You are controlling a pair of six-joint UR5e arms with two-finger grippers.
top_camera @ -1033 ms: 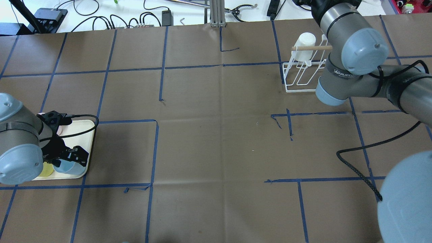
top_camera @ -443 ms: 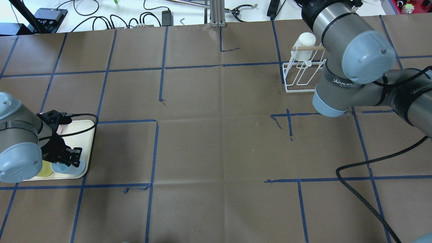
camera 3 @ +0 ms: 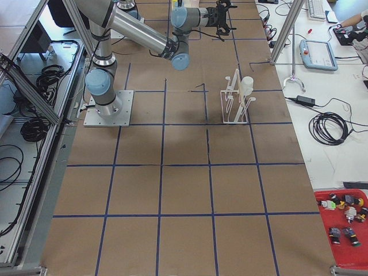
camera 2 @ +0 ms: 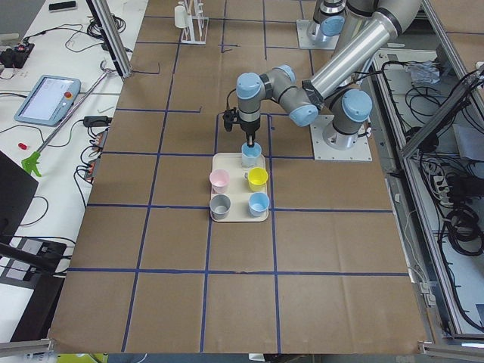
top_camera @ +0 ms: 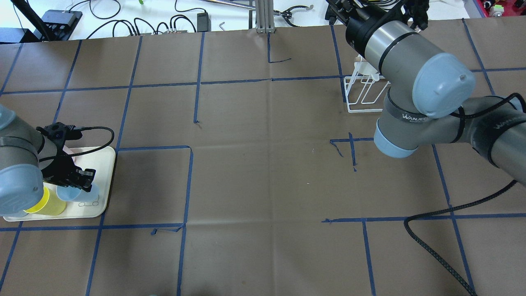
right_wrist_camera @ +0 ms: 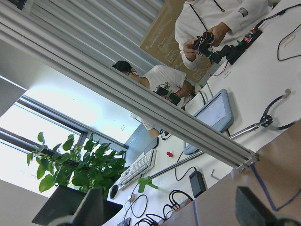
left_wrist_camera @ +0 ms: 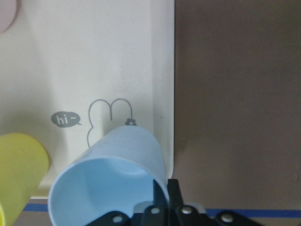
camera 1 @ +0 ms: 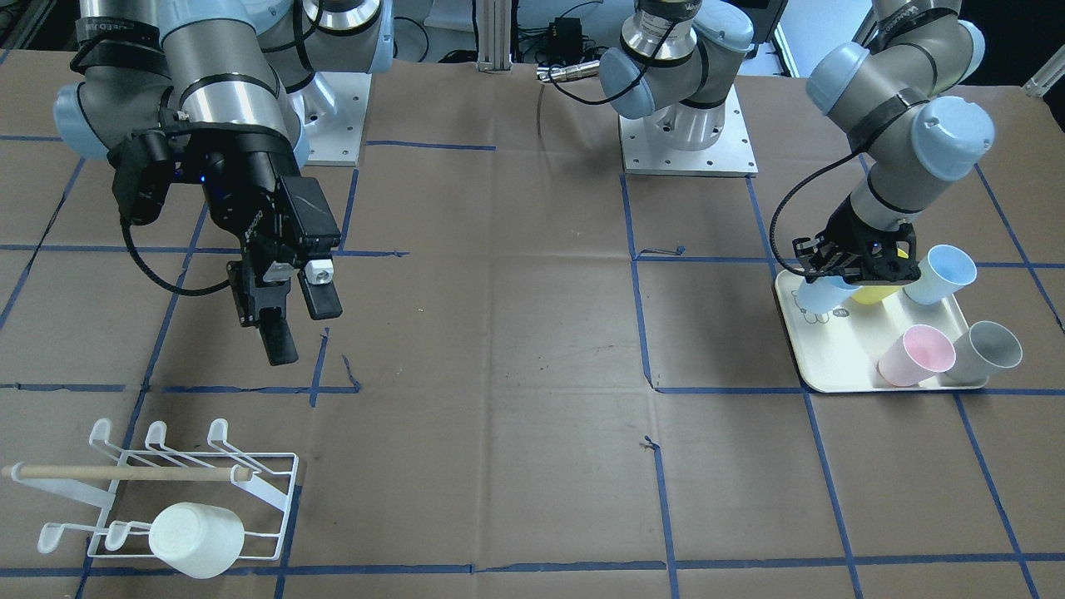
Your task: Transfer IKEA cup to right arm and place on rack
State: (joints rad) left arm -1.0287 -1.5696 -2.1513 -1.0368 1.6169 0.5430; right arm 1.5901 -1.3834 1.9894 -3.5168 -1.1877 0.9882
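Observation:
My left gripper (camera 1: 835,278) is shut on the rim of a light blue cup (camera 1: 818,298) and holds it tilted just above the cream bear tray (camera 1: 832,359). The left wrist view shows the cup (left_wrist_camera: 113,165) with its rim pinched between the fingers, over the tray's corner. From overhead the cup (top_camera: 68,194) hangs under the left gripper (top_camera: 84,186). My right gripper (camera 1: 298,320) is open and empty, with flat fingers pointing nearly sideways above the bare table. The white wire rack (camera 1: 258,487) with the wooden dowel holds a white cup (camera 1: 197,541).
The tray also holds a yellow cup (top_camera: 45,201), a pink cup (camera 1: 915,355), a grey cup (camera 1: 988,348) and a second blue cup (camera 1: 940,274). In the overhead view my right arm's elbow (top_camera: 435,84) covers part of the rack (top_camera: 361,96). Operators sit beyond the far table edge.
My left gripper has closed on the blue cup. My right arm has swung left across the rack, hiding the white cup from overhead.

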